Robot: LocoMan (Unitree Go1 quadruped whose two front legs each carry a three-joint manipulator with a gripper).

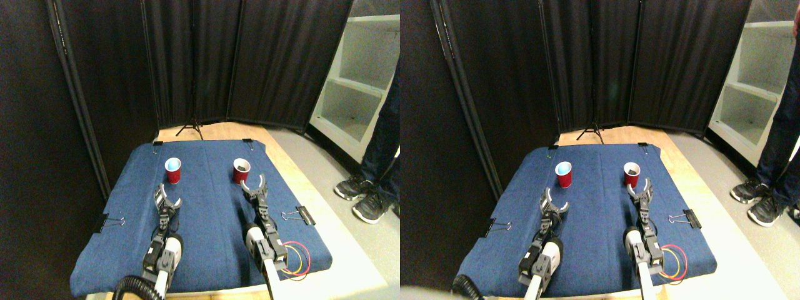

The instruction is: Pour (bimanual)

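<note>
The right claw (255, 184) is spread wide, empty, its tips just short of the dark-filled cup (241, 170) at its 11 o'clock, not yet around it. The left claw (167, 200) is also spread wide and empty, with the pale-lined cup (172, 170) near, at its 12 o'clock. Both cups stand upright on the blue cloth (206, 225) over the tabletop (294, 159), well apart from each other. By my judgement the task is only starting: neither cup is gripped or lifted, and the pour itself is all still to do.
</note>
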